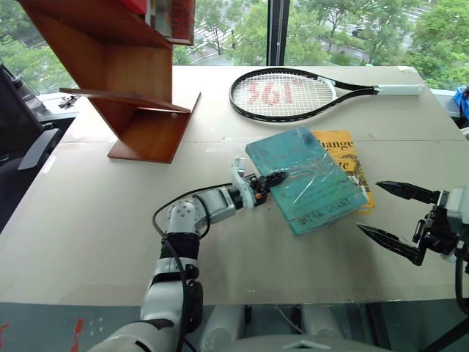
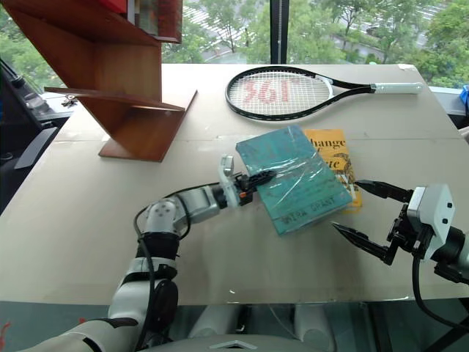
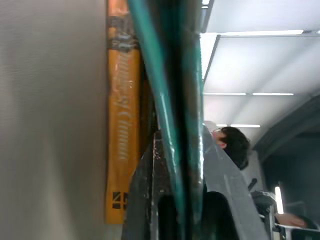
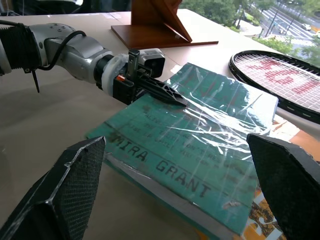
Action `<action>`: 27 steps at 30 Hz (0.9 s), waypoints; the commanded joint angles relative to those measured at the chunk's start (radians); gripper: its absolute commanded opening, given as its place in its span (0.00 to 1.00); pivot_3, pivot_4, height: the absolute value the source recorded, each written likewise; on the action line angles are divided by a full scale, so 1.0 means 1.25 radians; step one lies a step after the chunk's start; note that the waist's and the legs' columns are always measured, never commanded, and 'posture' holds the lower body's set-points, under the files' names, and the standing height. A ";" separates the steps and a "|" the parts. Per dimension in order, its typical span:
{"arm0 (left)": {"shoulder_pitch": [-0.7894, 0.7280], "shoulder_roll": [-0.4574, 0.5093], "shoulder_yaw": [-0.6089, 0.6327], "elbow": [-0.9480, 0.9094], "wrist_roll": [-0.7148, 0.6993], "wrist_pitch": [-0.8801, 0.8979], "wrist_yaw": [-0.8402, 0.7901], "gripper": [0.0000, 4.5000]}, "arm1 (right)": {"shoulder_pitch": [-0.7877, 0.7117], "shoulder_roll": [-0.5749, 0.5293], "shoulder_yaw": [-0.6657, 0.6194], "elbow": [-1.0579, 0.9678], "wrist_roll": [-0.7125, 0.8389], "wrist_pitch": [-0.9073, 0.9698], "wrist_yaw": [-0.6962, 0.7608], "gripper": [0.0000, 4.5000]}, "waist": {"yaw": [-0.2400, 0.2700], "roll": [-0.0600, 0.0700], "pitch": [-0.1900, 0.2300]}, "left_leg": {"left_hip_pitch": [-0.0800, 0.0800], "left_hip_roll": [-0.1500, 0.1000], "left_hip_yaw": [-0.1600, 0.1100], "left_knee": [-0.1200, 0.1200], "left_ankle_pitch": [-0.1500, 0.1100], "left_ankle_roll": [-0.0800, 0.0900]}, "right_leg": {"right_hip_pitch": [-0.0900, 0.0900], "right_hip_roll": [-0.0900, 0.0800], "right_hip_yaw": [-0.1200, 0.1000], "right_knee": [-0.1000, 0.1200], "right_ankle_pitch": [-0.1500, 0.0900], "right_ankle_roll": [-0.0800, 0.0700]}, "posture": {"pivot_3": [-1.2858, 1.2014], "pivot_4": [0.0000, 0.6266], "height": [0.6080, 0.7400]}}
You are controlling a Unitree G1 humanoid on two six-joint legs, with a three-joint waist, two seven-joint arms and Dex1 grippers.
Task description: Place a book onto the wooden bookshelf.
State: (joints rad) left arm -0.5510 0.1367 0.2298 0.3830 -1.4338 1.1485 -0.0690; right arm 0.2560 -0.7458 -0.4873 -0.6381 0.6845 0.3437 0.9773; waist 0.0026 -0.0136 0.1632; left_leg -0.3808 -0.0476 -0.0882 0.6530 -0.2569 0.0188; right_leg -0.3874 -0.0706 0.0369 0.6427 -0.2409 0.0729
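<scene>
Wooden bookshelf (image 1: pixel 139 95) at far left of table (image 1: pixel 88 213), no teal book on it yet. Left end effector (image 1: pixel 270 178) clamped on near-left edge of the book (image 1: pixel 304 178), which lies mid-table partly atop yellow book (image 1: pixel 348 158). Right end effector (image 1: pixel 392 213) spread wide, empty, just beside it. Grasp done; lift, carry, placing left.

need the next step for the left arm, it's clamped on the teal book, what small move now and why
Probably lift the book slightly. The left gripper is shut on its edge, but it lies on the yellow book, and the wooden bookshelf stands off toward the table's far left.
</scene>
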 commanded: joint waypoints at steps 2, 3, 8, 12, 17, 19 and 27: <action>0.005 0.101 0.097 -0.171 -0.100 0.034 0.026 0.02 | -0.051 0.018 -0.013 -0.011 0.046 -0.017 -0.035 1.00 | -0.010 -0.001 0.001 | -0.001 0.000 0.000 0.000 0.000 0.000 | -0.002 0.000 0.000 0.000 0.000 0.000 | 0.52 0.24 1.00; -0.004 0.159 0.088 -0.251 -0.063 0.035 -0.015 0.02 | -0.073 0.025 -0.012 0.004 0.058 -0.020 -0.038 1.00 | -0.012 -0.003 0.002 | -0.002 0.001 0.000 0.000 0.000 -0.001 | -0.003 0.000 0.000 0.001 0.000 0.000 | 0.52 0.24 1.00; -0.073 0.492 0.001 -0.511 0.232 -0.128 -0.335 0.02 | -0.214 0.067 0.035 0.056 0.089 -0.028 -0.076 1.00 | -0.010 -0.006 0.004 | -0.005 0.000 0.000 -0.001 0.002 -0.003 | -0.007 0.000 0.001 0.002 0.000 -0.001 | 0.52 0.24 1.00; -0.117 0.734 -0.105 -0.543 0.633 -0.530 -0.591 0.02 | -0.320 0.102 0.066 0.084 0.117 -0.033 -0.099 1.00 | -0.006 -0.004 0.005 | -0.005 -0.002 0.002 -0.004 0.002 -0.003 | -0.007 -0.001 0.001 -0.002 0.000 -0.001 | 0.52 0.24 1.00; -0.245 0.902 -0.156 -0.340 1.022 -0.972 -0.641 0.02 | -0.382 0.112 0.094 0.102 0.148 -0.021 -0.090 1.00 | -0.003 -0.005 0.007 | -0.007 0.000 0.001 -0.006 0.002 -0.003 | -0.009 0.000 0.000 -0.004 0.000 -0.001 | 0.52 0.24 1.00; -0.298 0.942 -0.160 -0.250 1.079 -1.085 -0.673 0.02 | -0.382 0.112 0.107 0.120 0.138 -0.027 -0.076 1.00 | -0.006 -0.005 0.007 | -0.013 0.000 0.001 -0.006 0.002 -0.002 | -0.016 0.000 0.001 -0.002 0.000 -0.001 | 0.52 0.24 1.00; -0.390 1.034 -0.224 0.036 1.214 -1.257 -0.821 0.02 | -0.405 0.114 0.126 0.185 0.124 -0.054 -0.033 1.00 | -0.033 -0.005 0.009 | -0.016 -0.001 0.004 -0.003 0.000 0.001 | -0.019 0.002 0.002 0.003 0.000 0.000 | 0.52 0.24 1.00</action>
State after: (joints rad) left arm -1.0026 1.3917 -0.0721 0.3616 0.0397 -0.3742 -1.0947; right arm -0.2338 -0.6019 -0.3202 -0.4026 0.8361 0.3011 0.9199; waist -0.0384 -0.0204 0.1745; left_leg -0.3994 -0.0488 -0.0839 0.6498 -0.2574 0.0208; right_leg -0.4107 -0.0681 0.0389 0.6480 -0.2407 0.0728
